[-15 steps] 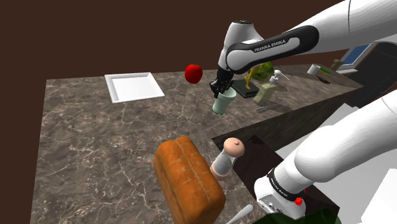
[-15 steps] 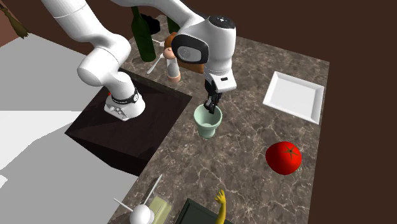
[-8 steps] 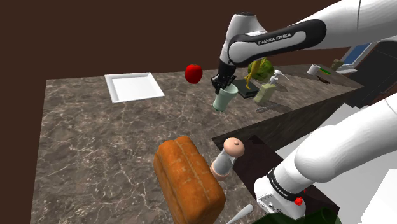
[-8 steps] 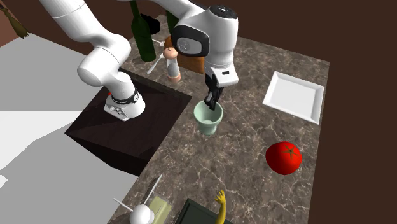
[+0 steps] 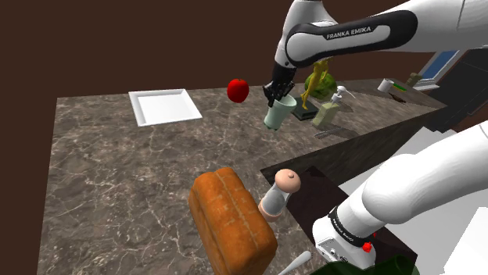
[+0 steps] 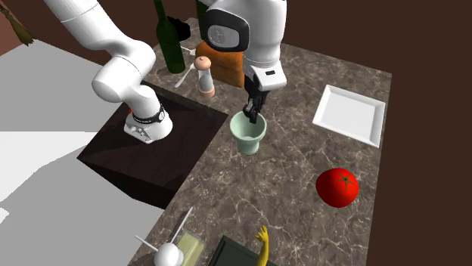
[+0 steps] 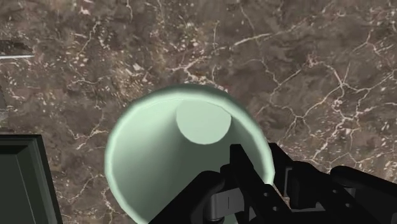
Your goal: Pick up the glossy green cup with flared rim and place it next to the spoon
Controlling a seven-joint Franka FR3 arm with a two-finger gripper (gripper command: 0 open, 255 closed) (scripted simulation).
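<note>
The black fingers point(image 7: 245, 168) are clamped on the wall of the pale green cup point(image 7: 172, 159), one inside the flared rim and the other outside it, so we are gripping the cup by its edge rather than around its body. In the shoulder view the fingers point(image 5: 275, 94) meet the cup point(image 5: 278, 115) from above. It hangs upright below them and, as we judge it, clear of the marble bench point(image 5: 117, 172), off to the right of the tomato point(image 5: 238, 90). The second exterior view agrees, with the cup point(image 6: 248, 136) under the fingers point(image 6: 252, 109) near the bench's stand-side edge, well apart from the white square plate point(image 6: 349, 115).

So we count the pick-up as done and the placing as wholly left. We take the pale utensil point(image 6: 182, 77) beside the dark green bottle point(image 6: 168, 41) for the spoon, though its bowl is hard to make out. It shows again at the shoulder view's lower edge point(image 5: 294, 265), past the shaker point(image 5: 280, 191) and the bread loaf point(image 5: 231, 219). The cup is well apart from it. We have yet to carry the cup along the bench toward the stand, set it down upright just beside the spoon without knocking the shaker, and open the fingers.
</note>
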